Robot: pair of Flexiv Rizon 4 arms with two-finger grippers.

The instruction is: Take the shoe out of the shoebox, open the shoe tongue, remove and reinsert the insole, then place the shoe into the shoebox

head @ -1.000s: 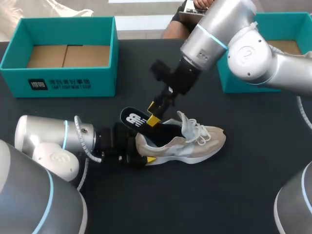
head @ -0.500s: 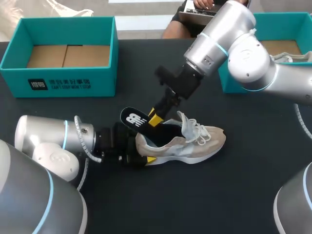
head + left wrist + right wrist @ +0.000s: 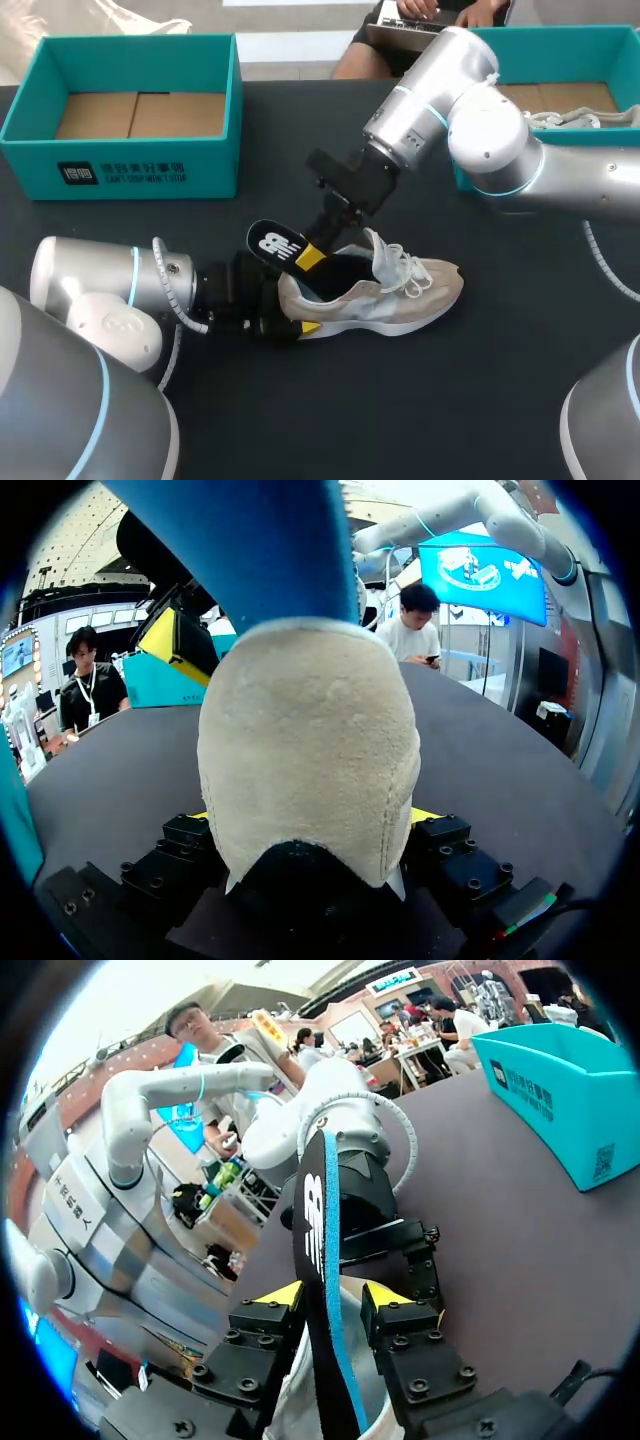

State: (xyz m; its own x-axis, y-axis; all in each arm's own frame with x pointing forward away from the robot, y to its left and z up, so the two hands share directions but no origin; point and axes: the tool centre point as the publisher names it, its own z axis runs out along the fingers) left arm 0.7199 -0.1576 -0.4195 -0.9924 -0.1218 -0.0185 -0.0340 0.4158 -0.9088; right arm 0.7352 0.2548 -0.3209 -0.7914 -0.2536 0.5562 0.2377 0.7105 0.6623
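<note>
Holding the insole (image 3: 320,1290) edge-on between them, my right arm's fingers (image 3: 283,1297) are pinched narrow on both of its faces just above the shoe's opening. Its logo end sticks up and leans toward the heel, and its front end dips into the shoe (image 3: 375,290). How much of it sits inside I cannot tell, since the collar hides it.

The shoe stands on its sole on the desk (image 3: 480,400), long axis running across it, heel toward my left arm and toe toward my right. The insole's axis therefore rises at a slant from the shoe's own line. I judge that any slide, out or back in, should follow that slant toward or away from the toe.

My left gripper (image 3: 310,825) is clamped on the heel from both sides, low against the desk, and should brace the shoe. The right gripper (image 3: 310,255) hangs over the heel opening. Its arm comes in from the right, reaches past the middle and angles down at a shallow slant. The teal shoebox (image 3: 130,110) stands well apart at the far left.
</note>
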